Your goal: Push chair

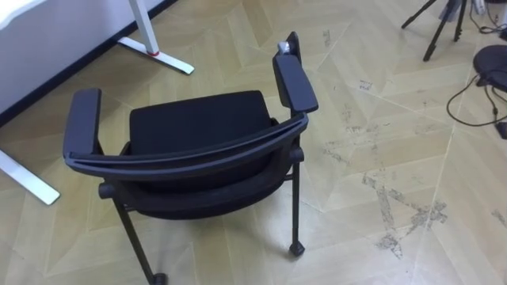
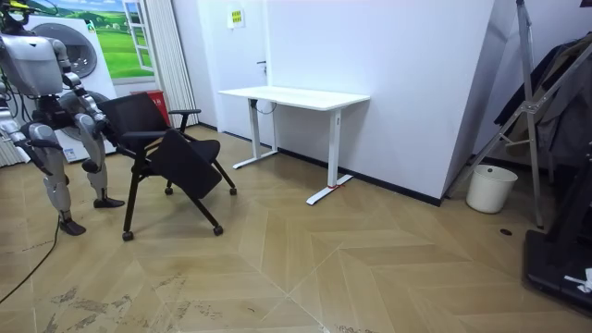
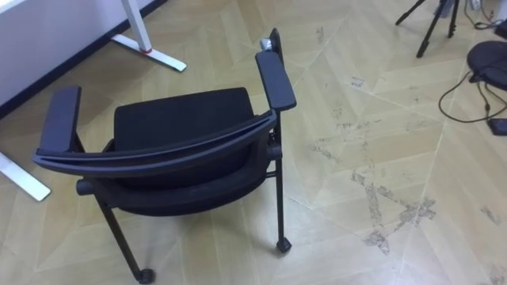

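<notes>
Push seemingly about to begin: the chair sits centre-left in the eye views, its back nearest.
Next move likely calls for a level shove on the backrest. The room view adds the robot at upper left, with its left hand and right hand near the chair — neither grips it.

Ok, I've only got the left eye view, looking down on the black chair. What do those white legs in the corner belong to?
Observer: A white desk. In the room view it stands against the wall, and the chair is off to the room view's left of it.
Operator: What's behind the robot?
Observer: A white machine with a round door.
Operator: Anything past the desk?
Observer: A white bucket by the wall, at the room view's right.
</notes>
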Motion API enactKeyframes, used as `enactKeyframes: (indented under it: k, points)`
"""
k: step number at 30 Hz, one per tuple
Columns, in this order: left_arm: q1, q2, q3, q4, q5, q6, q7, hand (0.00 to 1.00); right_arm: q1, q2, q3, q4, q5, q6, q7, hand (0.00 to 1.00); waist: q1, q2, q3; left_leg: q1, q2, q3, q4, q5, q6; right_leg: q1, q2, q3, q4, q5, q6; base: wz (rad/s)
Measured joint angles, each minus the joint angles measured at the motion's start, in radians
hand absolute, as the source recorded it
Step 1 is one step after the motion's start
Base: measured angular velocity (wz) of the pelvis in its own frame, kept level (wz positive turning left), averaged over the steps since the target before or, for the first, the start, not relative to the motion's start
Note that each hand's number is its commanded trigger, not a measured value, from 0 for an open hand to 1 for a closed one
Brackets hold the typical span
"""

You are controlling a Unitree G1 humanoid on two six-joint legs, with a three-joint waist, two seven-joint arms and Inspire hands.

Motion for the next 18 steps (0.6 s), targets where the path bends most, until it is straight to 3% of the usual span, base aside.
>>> enactKeyframes:
  k: [7, 18]
  points:
    - [-0.001, -0.001, 0.001, 0.027, -0.009, 0.004, 0.006, 0.00, 0.014, 0.001, -0.003, 0.014, -0.006, 0.012, -0.041, 0.00, -0.003, 0.002, 0.0004, 0.003, 0.000, -0.003, 0.000, 0.000, 0.000, 0.002, 0.000, 0.000, 0.002, 0.000, 0.000, 0.00]
    - [0.010, -0.004, 0.036, 0.060, -0.125, 0.009, 0.008, 0.00, 0.013, 0.012, -0.057, 0.014, -0.043, 0.020, -0.119, 0.00, -0.015, 0.005, 0.0020, 0.001, 0.000, -0.003, 0.000, 0.000, 0.000, 0.004, 0.000, 0.000, 0.002, 0.000, 0.000, 0.00]
